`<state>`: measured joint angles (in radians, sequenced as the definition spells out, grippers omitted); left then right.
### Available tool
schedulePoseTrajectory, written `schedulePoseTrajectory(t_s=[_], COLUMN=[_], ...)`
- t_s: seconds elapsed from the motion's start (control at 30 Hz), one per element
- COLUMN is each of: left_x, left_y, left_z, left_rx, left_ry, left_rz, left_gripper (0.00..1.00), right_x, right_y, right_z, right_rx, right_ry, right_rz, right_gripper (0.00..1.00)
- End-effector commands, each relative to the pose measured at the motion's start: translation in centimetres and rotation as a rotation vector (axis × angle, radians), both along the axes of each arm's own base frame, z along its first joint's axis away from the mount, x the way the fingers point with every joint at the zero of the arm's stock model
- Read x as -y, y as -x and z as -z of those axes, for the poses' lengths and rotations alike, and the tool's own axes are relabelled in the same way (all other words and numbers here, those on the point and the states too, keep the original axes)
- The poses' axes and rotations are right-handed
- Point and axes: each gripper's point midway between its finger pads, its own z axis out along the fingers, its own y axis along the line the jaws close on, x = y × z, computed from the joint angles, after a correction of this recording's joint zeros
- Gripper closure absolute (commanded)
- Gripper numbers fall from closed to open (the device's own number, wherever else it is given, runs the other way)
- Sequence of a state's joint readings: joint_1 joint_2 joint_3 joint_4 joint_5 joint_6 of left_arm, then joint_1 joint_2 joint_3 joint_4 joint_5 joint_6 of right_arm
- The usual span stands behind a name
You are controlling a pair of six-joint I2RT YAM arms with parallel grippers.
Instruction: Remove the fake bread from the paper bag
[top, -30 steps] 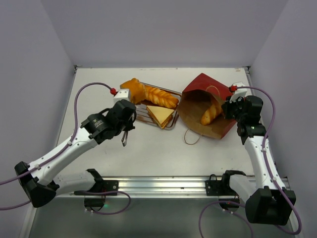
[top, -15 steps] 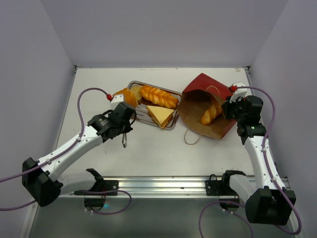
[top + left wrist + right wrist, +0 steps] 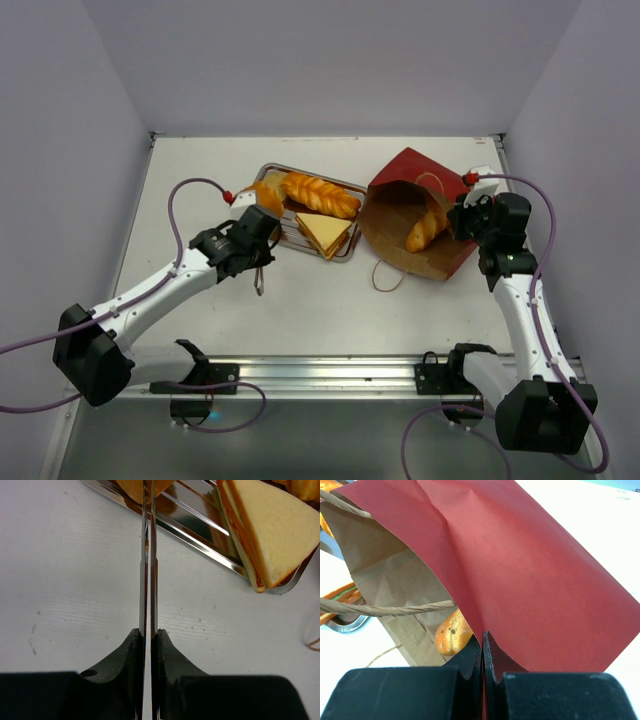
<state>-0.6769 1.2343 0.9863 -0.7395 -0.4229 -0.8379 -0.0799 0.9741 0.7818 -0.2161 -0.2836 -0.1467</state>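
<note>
The red paper bag [image 3: 420, 175] lies on its side with its brown mouth toward the metal tray [image 3: 345, 250]. My right gripper [image 3: 455, 222] is shut on the bag's red upper edge [image 3: 530, 570] and holds the mouth up. One speckled golden roll [image 3: 425, 230] of fake bread lies inside, just left of the jaws [image 3: 452, 630]. A braided roll [image 3: 320, 193], pale sandwich slices [image 3: 322, 232] and a round loaf [image 3: 265, 193] are in the tray. My left gripper [image 3: 262, 250] is shut on thin metal tongs [image 3: 148, 555]. Their tips reach the loaf [image 3: 132, 487]; a pinch on it cannot be told.
The tray's near rim [image 3: 200, 545] runs diagonally ahead of the left jaws, the sandwich slices [image 3: 270, 535] against it on the right. The bag's string handle [image 3: 385, 275] loops onto the table in front of the bag. Walls close the table on three sides.
The left arm has brought the round loaf down from above the tray's left end to its left corner. The right gripper and bag have not moved.
</note>
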Motion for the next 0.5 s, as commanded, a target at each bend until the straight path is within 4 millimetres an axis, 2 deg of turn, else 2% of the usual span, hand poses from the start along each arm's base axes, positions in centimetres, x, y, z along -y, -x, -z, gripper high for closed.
schedulePoseTrajectory(t_s=[0.0,0.27,0.47], left_x=[0.2,-0.5,-0.5], left_y=[-1.7,-1.2,-1.3], left_z=[-0.9,0.6,0.6], left_rx=[0.073,0.041,0.042], left_ry=[0.037,0.019,0.020], left_rz=[-0.051,-0.064,-0.063], left_gripper=[1.00,1.00,0.81], right_x=[-0.1,-0.3,-0.2], right_y=[-0.3,-0.3,-0.3], right_z=[-2.0,-1.9,-1.9], right_rx=[0.064,0.062,0.061], right_ry=[-0.004,-0.005,-0.005], right_rz=[-0.016,-0.020,-0.020], right_gripper=[1.00,1.00,1.00])
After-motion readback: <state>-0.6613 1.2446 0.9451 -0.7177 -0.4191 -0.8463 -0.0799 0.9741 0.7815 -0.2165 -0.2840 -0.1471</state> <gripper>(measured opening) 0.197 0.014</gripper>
